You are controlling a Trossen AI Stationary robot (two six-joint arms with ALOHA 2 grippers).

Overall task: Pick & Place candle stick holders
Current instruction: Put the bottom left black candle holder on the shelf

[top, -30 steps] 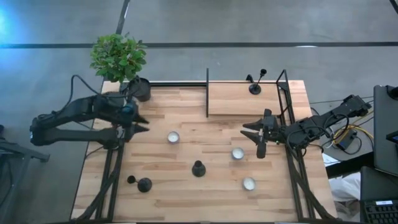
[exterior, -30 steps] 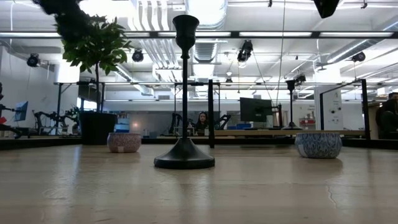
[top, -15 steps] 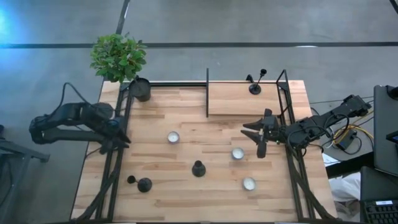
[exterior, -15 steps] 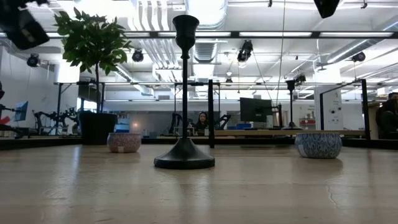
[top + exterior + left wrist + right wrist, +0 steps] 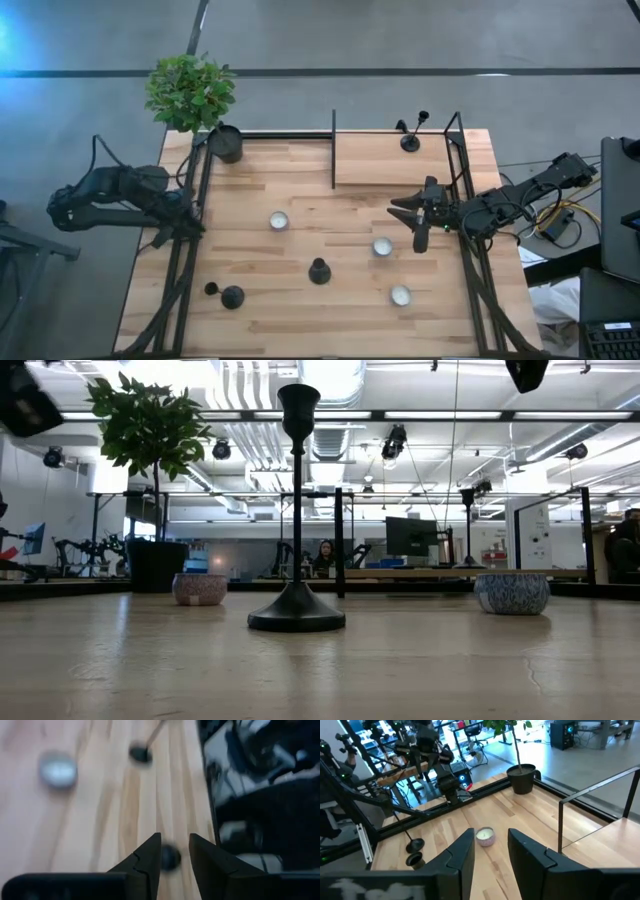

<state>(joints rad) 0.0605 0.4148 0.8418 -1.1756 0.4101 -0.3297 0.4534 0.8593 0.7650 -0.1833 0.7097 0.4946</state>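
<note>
You see two arms of the same dark build, matte black from base to tip. The left arm (image 5: pixel 110 195) is made of rounded links, and a thin black cable loops above it. The right arm (image 5: pixel 520 200) has the same links, with a bundle of cables, some yellow, near its base. The left gripper (image 5: pixel 172 862) has two black fingers that taper to narrow tips, with a small notch on one inner edge. The right gripper (image 5: pixel 487 852) has the same black, smooth, wedge-shaped fingers.
</note>
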